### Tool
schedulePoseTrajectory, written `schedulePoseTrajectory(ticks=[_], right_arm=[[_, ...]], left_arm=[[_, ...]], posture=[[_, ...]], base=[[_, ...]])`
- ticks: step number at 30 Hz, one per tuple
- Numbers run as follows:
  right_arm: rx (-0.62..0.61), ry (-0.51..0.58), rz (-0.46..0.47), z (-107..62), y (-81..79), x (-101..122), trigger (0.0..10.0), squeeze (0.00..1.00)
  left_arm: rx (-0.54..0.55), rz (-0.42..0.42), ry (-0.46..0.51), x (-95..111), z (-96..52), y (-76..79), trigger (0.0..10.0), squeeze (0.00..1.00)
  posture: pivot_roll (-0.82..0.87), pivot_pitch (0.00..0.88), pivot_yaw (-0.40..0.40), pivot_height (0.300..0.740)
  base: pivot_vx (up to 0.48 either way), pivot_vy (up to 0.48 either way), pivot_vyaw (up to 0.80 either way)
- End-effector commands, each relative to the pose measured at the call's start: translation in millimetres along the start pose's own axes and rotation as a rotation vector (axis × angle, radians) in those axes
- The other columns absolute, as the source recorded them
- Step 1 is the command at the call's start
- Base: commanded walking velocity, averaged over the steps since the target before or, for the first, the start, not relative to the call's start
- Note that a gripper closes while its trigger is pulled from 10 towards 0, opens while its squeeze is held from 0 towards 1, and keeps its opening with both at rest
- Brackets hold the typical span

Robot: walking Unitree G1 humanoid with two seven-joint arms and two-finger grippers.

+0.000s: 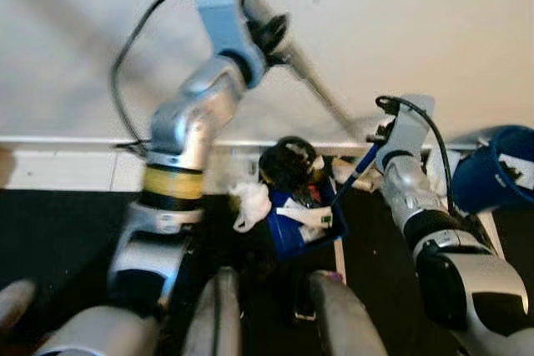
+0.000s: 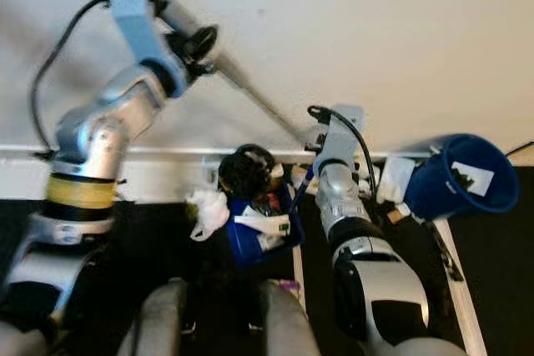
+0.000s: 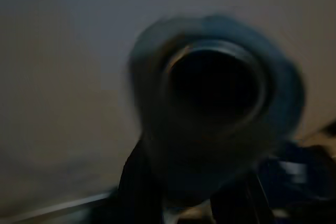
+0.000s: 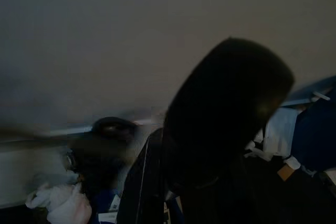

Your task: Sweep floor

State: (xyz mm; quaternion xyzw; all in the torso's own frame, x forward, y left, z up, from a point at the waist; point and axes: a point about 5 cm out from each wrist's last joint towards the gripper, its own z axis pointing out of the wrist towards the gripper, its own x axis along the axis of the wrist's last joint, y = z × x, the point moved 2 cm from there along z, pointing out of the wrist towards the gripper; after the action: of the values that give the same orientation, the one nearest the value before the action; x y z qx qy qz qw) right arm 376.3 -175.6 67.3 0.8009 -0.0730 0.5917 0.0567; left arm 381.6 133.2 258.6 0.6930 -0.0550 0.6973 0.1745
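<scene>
Two grippers work: left gripper point(image 1: 271, 35) clamped on the broom handle point(image 1: 321, 93), right gripper point(image 1: 385, 132) on the dustpan point(image 1: 296, 223) handle, fingers indistinguishable. Keep the pan's lip flat against the floor.

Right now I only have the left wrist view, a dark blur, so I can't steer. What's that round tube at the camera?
Observer: A grey broom handle, clamped in the left gripper, slanting down towards the robot's right.
Operator: What's straight ahead?
Observer: A blue dustpan holding rubbish, on the dark floor.
Operator: Anything further right?
Observer: A blue bin lying on its side.
</scene>
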Motion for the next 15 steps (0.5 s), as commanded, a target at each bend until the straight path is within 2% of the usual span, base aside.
schedulePoseTrajectory(ticks=[1,2,3,4,5,6,7,8,9,11,12,13,14,15], right_arm=[[-0.030,-0.243,-0.048,-16.3,10.8,-62.9,10.0,0.00],[-0.028,-0.245,-0.049,-16.7,10.3,-63.6,10.0,0.00],[-0.027,-0.246,-0.049,-16.9,10.0,-64.2,10.0,0.00],[-0.026,-0.247,-0.050,-17.1,9.6,-64.6,10.0,0.00],[-0.025,-0.248,-0.050,-17.2,9.5,-64.8,10.0,0.00],[-0.025,-0.248,-0.050,-17.3,9.4,-64.9,10.0,0.00],[-0.024,-0.248,-0.050,-17.3,9.3,-65.0,10.0,0.00],[-0.024,-0.248,-0.050,-17.3,9.3,-65.0,10.0,0.00],[-0.023,-0.249,-0.050,-17.4,9.3,-65.2,10.0,0.00],[-0.023,-0.249,-0.049,-17.4,9.3,-65.3,10.0,0.00],[-0.021,-0.251,-0.049,-17.5,9.6,-65.6,10.0,0.00],[-0.021,-0.251,-0.050,-17.5,9.8,-65.7,10.0,0.00],[-0.021,-0.251,-0.050,-17.5,9.8,-65.7,10.0,0.00],[-0.020,-0.252,-0.050,-17.5,10.0,-65.8,10.0,0.00]], left_arm=[[-0.052,-0.021,0.066,19.5,-7.2,-1.2,10.0,0.00],[-0.096,-0.027,0.077,27.9,-14.4,-6.3,10.0,0.00],[-0.121,0.007,0.092,35.7,-21.6,-13.4,10.0,0.00],[-0.116,0.067,0.099,41.1,-27.2,-22.2,10.0,0.00],[-0.049,0.189,0.102,45.0,-31.1,-37.6,10.0,0.00],[-0.002,0.272,0.102,47.5,-33.5,-47.4,10.0,0.00],[0.022,0.323,0.100,48.8,-35.0,-52.9,10.0,0.00],[0.022,0.323,0.100,48.8,-35.0,-52.9,10.0,0.00],[0.059,0.349,0.124,54.9,-38.5,-61.3,10.0,0.00],[0.071,0.347,0.151,60.4,-41.8,-66.1,10.0,0.00],[0.061,0.261,0.204,68.9,-47.8,-70.5,10.0,0.00],[0.043,0.212,0.219,70.8,-49.6,-70.1,10.0,0.00],[0.043,0.212,0.219,70.8,-49.6,-70.1,10.0,0.00],[0.026,0.166,0.231,71.9,-51.1,-69.7,10.0,0.00]], posture=[[0.16,0.193,-0.127,0.740],[0.16,0.191,-0.128,0.740],[0.16,0.190,-0.128,0.740],[0.16,0.187,-0.127,0.740],[0.16,0.185,-0.128,0.740],[0.17,0.184,-0.128,0.740],[0.17,0.184,-0.128,0.740],[0.17,0.184,-0.128,0.740],[0.17,0.179,-0.128,0.740],[0.17,0.179,-0.128,0.740],[0.17,0.179,-0.128,0.740],[0.17,0.179,-0.128,0.740],[0.17,0.179,-0.128,0.740],[0.17,0.179,-0.128,0.740]], base=[[0.000,0.000,0.00],[0.000,0.000,0.00],[0.000,0.000,0.00],[0.000,0.000,0.00],[0.000,0.000,0.00],[0.000,0.000,0.00],[0.000,0.000,0.00],[0.000,0.000,0.00],[0.000,0.000,0.00],[0.000,0.000,0.00],[0.000,0.000,0.00],[0.000,0.000,0.00],[0.000,0.000,0.00],[0.000,0.000,0.00]])
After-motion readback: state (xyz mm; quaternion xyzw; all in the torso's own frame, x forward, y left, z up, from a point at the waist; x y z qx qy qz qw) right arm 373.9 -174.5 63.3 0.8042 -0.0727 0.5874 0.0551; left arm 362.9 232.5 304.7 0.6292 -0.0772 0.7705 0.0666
